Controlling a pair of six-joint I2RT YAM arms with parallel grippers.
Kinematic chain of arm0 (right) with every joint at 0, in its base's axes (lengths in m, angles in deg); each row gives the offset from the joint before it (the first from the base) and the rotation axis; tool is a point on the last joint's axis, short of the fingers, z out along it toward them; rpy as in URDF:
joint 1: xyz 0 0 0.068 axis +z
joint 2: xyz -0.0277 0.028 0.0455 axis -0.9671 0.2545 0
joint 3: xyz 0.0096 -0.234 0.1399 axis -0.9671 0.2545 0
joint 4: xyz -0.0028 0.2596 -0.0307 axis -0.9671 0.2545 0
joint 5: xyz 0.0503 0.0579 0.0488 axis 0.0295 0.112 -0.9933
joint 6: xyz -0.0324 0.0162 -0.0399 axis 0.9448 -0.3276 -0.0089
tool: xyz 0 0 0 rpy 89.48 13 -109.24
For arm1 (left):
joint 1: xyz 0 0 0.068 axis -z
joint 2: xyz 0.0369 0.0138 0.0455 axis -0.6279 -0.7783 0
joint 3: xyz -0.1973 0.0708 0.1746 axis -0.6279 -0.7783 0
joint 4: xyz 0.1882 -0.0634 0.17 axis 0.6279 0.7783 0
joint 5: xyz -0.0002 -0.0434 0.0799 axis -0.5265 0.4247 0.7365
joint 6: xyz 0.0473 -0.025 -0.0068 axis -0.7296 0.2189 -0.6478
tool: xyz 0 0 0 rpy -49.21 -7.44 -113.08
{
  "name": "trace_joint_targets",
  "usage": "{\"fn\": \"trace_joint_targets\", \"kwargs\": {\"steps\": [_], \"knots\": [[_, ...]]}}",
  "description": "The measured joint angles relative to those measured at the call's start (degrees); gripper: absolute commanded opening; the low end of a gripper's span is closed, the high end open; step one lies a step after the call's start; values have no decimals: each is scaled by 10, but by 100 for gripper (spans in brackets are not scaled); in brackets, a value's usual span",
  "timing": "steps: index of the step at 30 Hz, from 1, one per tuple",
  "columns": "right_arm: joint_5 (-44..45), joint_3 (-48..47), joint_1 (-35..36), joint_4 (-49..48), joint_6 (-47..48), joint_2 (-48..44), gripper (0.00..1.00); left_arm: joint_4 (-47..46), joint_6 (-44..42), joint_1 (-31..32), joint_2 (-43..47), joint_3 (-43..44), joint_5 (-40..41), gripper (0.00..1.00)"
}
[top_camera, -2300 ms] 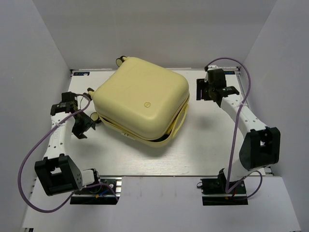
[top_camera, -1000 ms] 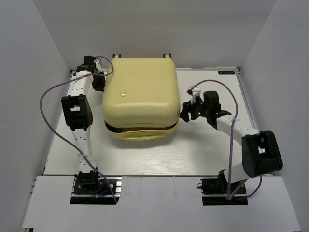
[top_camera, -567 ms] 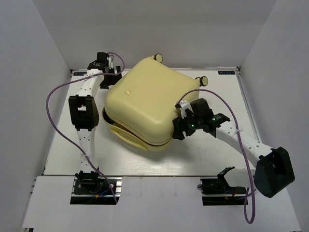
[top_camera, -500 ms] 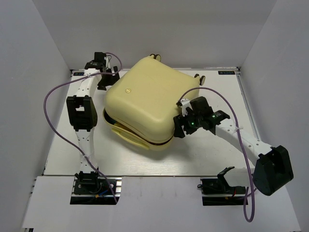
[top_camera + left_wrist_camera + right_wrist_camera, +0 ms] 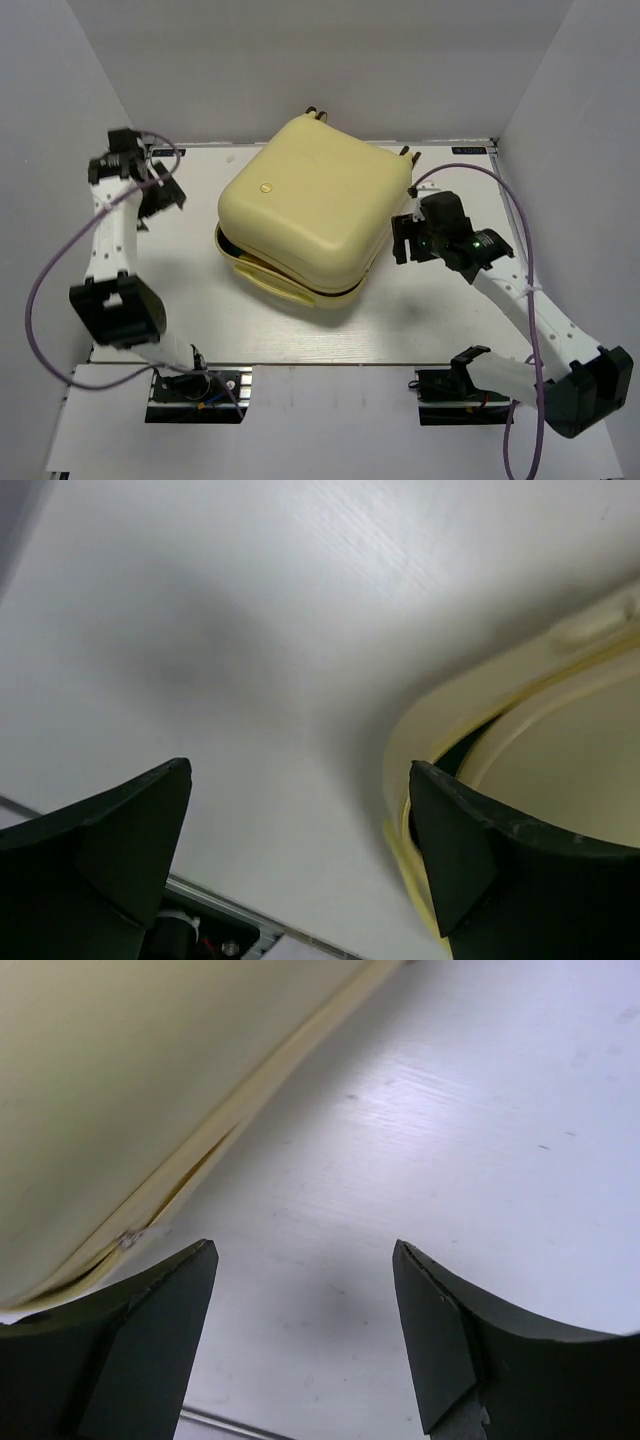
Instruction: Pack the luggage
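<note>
Top external view: the pale yellow hard-shell suitcase with rounded corners (image 5: 305,225) lies flat in the middle of the white surface (image 5: 200,320), turned at an angle, with its small caster wheels (image 5: 312,112) at the far edge. Its lid is down on the lower shell, but a dark gap (image 5: 235,255) shows along the near-left seam, so it looks closed over rather than fastened.

The two arms flank it, drawing back from it on both sides. The left gripper (image 5: 158,200) hangs well apart from the case on the left, its fingers (image 5: 120,840) spread wide around nothing but bare surface. The right gripper (image 5: 398,240) sits just beside the case's right flank, level with the seam (image 5: 170,1190). Its fingers (image 5: 450,1330) are parted too and hold nothing.
</note>
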Motion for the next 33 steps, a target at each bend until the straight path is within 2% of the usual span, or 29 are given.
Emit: {"fn": "trace_joint_targets", "kwargs": {"steps": [3, 8, 12, 15, 18, 22, 25, 27, 33], "knots": [[61, -10, -12, -3, -29, -3, 77, 10, 37, 41, 106, -148, -13, 99], [148, -68, -43, -8, -75, 64, 78, -2, 118, 111, 277, -362, -41, 94], [162, -101, -78, -25, -82, 102, 77, -5, 183, 185, 387, -449, -53, 94], [156, -124, -103, -46, -78, 141, 68, -44, 247, 285, 440, -507, -51, 93], [148, -126, -127, -67, -70, 177, 64, -92, 295, 366, 446, -546, -31, 92], [129, -144, -165, -77, -60, 231, 55, -145, 344, 449, 391, -557, -2, 90], [108, -173, -198, -97, -55, 272, 55, -178, 372, 467, 336, -557, 16, 88], [89, -189, -216, -120, -51, 296, 55, -196, 387, 468, 316, -558, 24, 83], [-31, -226, -233, -192, -28, 370, 54, -244, 421, 462, 324, -584, 24, 78]]}}
